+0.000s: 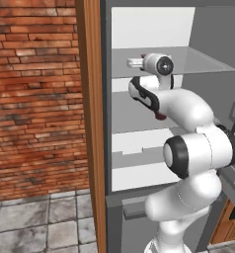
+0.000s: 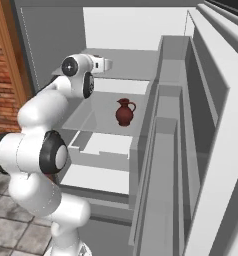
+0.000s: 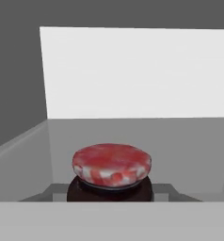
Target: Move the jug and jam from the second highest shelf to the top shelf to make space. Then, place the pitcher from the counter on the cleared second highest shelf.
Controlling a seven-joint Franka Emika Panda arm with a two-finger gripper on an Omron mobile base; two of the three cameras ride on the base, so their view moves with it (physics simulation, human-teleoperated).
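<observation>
The jam (image 3: 112, 165), a small dark jar with a red-and-white mottled lid, sits between my fingertips (image 3: 52, 192) in the hand view. My gripper (image 1: 131, 62) (image 2: 109, 64) is shut on it at the height of the top shelf (image 2: 125, 59), over that board's left part. Whether the jar rests on the board I cannot tell. The red-brown jug (image 2: 124, 111) stands upright on the second highest shelf (image 2: 88, 120), below and to the right of my hand. In the left base view my arm covers most of the jug (image 1: 161, 117). The pitcher and the counter are out of view.
A wooden post (image 1: 91, 123) and a brick wall (image 1: 35, 94) border the grey cabinet on the left. The cabinet's grey side walls (image 2: 163, 125) close it in on the right. Lower shelves (image 2: 98, 177) lie beneath, and a white back panel (image 3: 132, 70) is behind the top shelf.
</observation>
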